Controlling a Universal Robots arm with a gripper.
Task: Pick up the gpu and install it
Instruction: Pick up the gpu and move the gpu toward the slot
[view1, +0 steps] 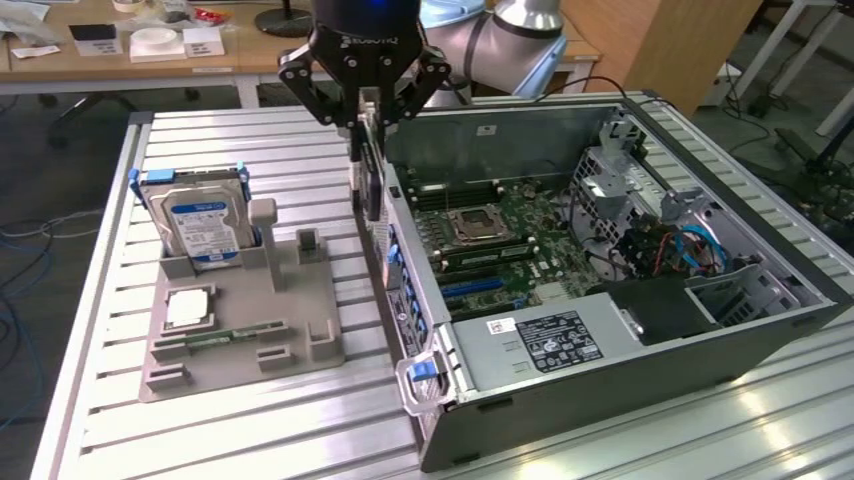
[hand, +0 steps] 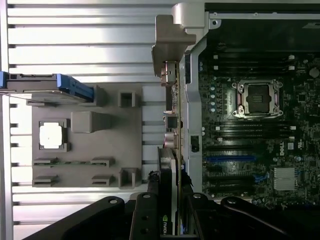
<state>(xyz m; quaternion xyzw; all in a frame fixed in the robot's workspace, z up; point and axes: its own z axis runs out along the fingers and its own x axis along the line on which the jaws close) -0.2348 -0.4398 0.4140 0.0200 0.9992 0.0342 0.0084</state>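
Gpu (view1: 360, 185) edge-on in pincer (view1: 363, 122), just outside computer case (view1: 694, 350) rear edge

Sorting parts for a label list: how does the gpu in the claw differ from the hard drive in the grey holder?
The gpu is a thin dark card; the hard drive is a thicker silver block with a blue label and blue rails. The gpu hangs clamped in the claw beside the computer case; the hard drive stands in the grey holder. Both are upright on edge.
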